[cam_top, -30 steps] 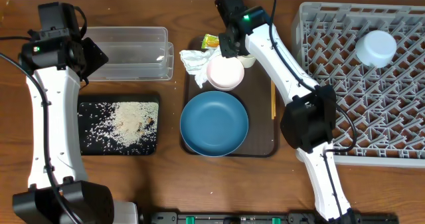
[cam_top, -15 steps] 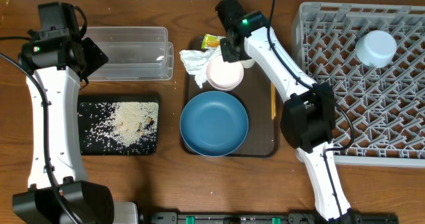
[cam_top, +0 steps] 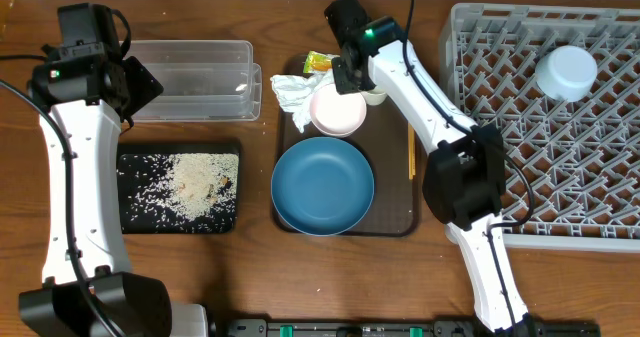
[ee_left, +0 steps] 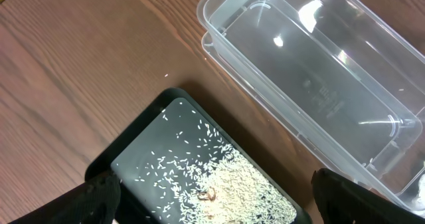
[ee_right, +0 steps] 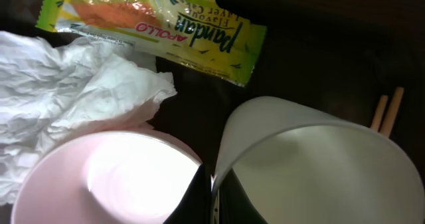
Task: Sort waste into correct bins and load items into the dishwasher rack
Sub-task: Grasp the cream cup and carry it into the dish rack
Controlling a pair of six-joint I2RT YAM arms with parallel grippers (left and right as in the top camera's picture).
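Right gripper point(ee_right: 211, 201) pinches the thin rim of the smooth cream cup point(ee_right: 312, 171) on the brown tray point(cam_top: 390, 202). Glossy pink bowl point(ee_right: 113, 184) sits just beside, with crumpled napkin point(ee_right: 73, 84) and crinkly wrapper point(ee_right: 153, 24) behind. Left gripper point(ee_left: 212, 204) hangs spread above the rice-strewn black tray point(ee_left: 133, 151) and clear tub point(ee_left: 319, 84).

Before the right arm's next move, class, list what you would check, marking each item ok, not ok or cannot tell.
1. Grip of right end effector on cream cup: cannot tell.
2. Gap between pink bowl and cup: not ok, they sit side by side.
3. Free cells in dishwasher rack beside light-blue bowl: ok.
4. State of left end effector: ok, open, away from brown tray.
5. Binning of napkin and wrapper: not ok, both outside the bins.
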